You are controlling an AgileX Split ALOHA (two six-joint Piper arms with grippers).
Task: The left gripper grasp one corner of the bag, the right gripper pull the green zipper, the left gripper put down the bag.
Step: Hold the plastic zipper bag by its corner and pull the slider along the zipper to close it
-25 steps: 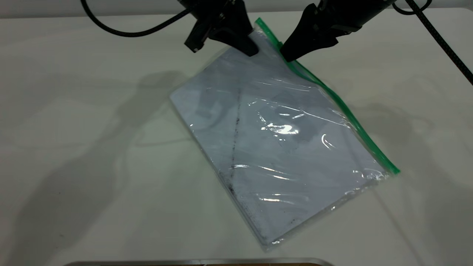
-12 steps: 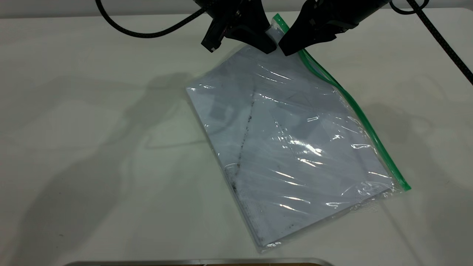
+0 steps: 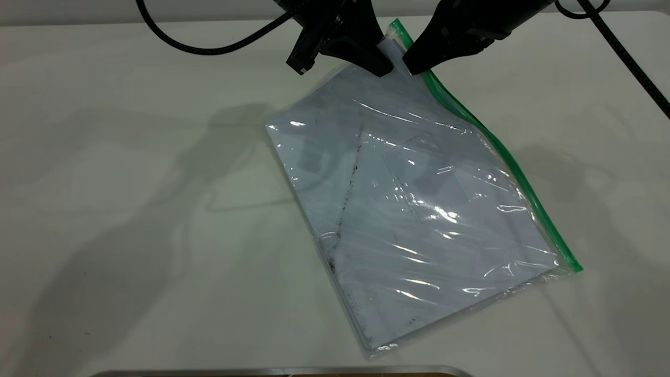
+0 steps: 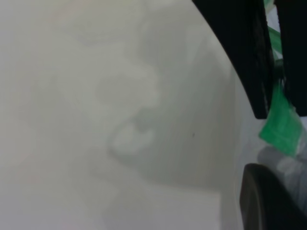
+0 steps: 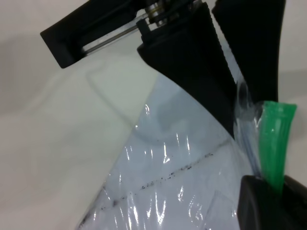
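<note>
The bag (image 3: 419, 209), a clear pouch with white paper and a dark diagonal smudge inside, lies slanted on the table with its far corner raised. My left gripper (image 3: 386, 67) is shut on that raised corner. The green zipper (image 3: 502, 152) runs down the bag's right edge. Beside the left one, my right gripper (image 3: 412, 67) is shut on the strip's far end. In the right wrist view the green zipper (image 5: 274, 143) passes between my right gripper's (image 5: 276, 191) fingers, above the bag (image 5: 182, 182). The left wrist view shows a green end piece (image 4: 280, 127) near one finger (image 4: 268, 201).
The white table (image 3: 131, 183) stretches bare to the left of the bag. A thick black cable (image 3: 209, 48) hangs behind the left arm and a braided one (image 3: 623, 52) crosses the far right. A metal edge (image 3: 282, 370) lines the near side.
The left gripper has dragged the bag's far corner to the right, and the whole bag slid that way. The right gripper has barely moved and has just closed on the zipper's far end.
</note>
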